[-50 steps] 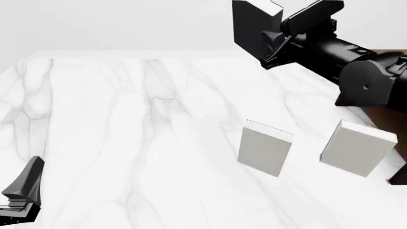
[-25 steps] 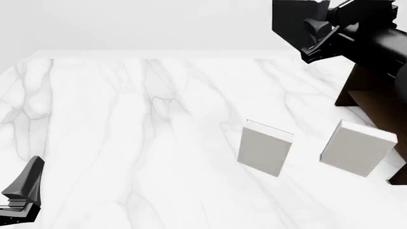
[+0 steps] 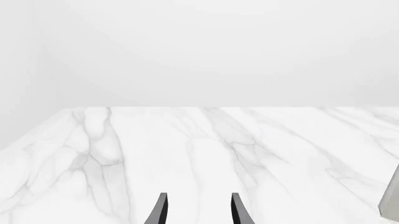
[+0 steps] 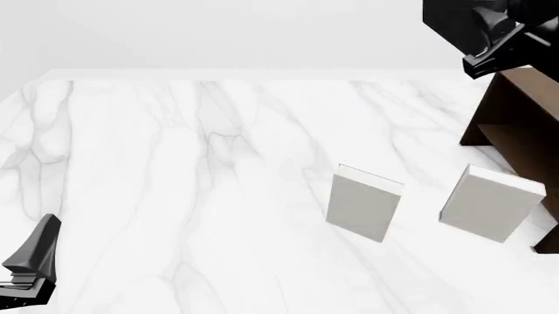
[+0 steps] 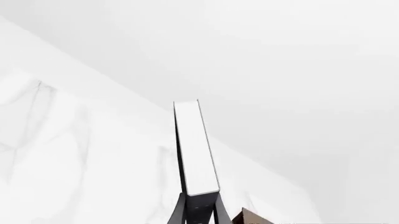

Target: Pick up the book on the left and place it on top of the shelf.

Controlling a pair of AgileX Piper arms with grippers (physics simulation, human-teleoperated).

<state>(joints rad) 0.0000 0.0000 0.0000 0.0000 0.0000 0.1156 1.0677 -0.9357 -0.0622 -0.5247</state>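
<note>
The book [image 4: 447, 23], dark-covered, is held high at the far right of the front view in my right gripper [image 4: 489, 40], just above the left edge of the dark brown shelf [image 4: 517, 111]. In the right wrist view the book [image 5: 195, 147] shows its white page edge, standing up between the shut fingers [image 5: 182, 212], with a corner of the shelf [image 5: 249, 218] below it. My left gripper [image 3: 198, 212] is open and empty, low at the table's near left [image 4: 31, 258].
Two pale grey-white books stand upright on the marble table: one at centre right [image 4: 362, 203], one [image 4: 489, 204] close to the shelf's front. The edge of a pale book [image 3: 391, 200] shows in the left wrist view.
My right arm has carried the dark book to the right and a little up, from over the table's back to above the shelf's left edge. The left arm has not moved.
</note>
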